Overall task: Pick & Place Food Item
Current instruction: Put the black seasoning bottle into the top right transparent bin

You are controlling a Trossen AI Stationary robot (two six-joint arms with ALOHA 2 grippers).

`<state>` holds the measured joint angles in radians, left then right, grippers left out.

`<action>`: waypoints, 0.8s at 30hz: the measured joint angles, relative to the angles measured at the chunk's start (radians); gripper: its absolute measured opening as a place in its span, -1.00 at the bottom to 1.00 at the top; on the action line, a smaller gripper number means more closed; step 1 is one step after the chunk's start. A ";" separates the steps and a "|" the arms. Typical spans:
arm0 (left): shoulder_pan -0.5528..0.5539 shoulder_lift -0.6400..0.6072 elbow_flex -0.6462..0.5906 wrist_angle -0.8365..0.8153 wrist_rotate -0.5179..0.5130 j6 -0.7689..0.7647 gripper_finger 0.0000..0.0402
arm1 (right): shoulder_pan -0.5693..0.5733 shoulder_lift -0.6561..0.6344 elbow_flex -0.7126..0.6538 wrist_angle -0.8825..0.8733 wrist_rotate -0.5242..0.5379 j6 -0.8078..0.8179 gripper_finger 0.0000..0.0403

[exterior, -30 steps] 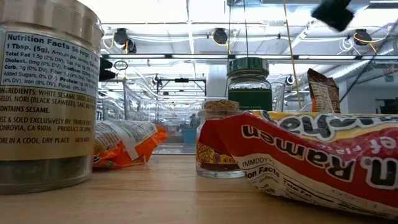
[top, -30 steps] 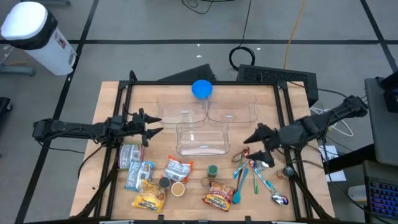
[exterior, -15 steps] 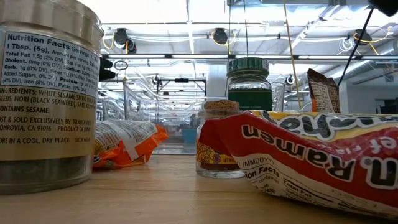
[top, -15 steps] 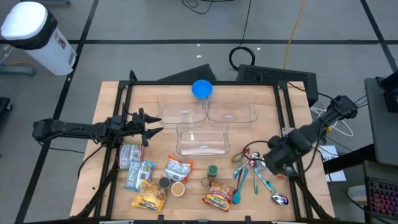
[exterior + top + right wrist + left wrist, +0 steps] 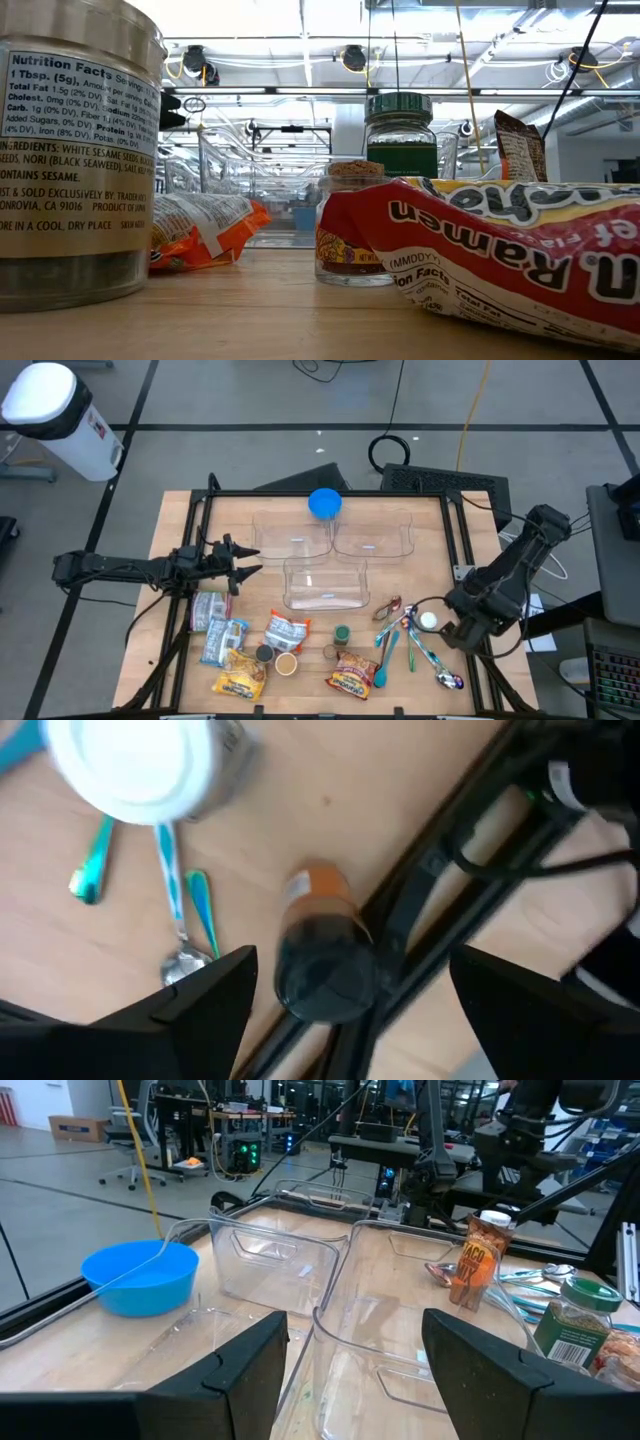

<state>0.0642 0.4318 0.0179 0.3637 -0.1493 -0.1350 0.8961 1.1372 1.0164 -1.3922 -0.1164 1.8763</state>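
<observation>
The right gripper (image 5: 468,632) hovers with fingers spread wide over the table's right edge, directly above a small dark-capped bottle (image 5: 322,952). The bottle stands upright beside the black frame rail (image 5: 440,895). Spoons (image 5: 180,910) lie near it. The left gripper (image 5: 243,560), parted and empty, waits at the left edge.

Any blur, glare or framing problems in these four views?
Right wrist view: smeared by motion, the white lid and bottle soft. Low view: ceiling lights blown out, the tin and ramen pack crowd the frame. High and left wrist views: sharp, evenly lit.
</observation>
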 joint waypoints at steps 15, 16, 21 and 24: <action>0.000 0.000 0.000 0.000 0.000 0.000 0.20 | 0.008 -0.023 0.000 0.025 0.172 -0.141 0.59; 0.000 0.000 0.000 0.000 0.000 0.000 0.20 | 0.008 -0.026 0.000 0.025 0.176 -0.147 0.59; 0.000 0.000 0.000 0.000 0.000 0.000 0.20 | 0.007 -0.034 0.000 0.031 0.218 -0.162 0.59; 0.000 0.000 0.000 0.000 0.000 0.000 0.20 | 0.007 -0.033 0.000 0.049 0.220 -0.187 0.59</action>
<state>0.0641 0.4318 0.0178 0.3634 -0.1493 -0.1350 0.9035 1.1038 1.0164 -1.3435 0.1032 1.6891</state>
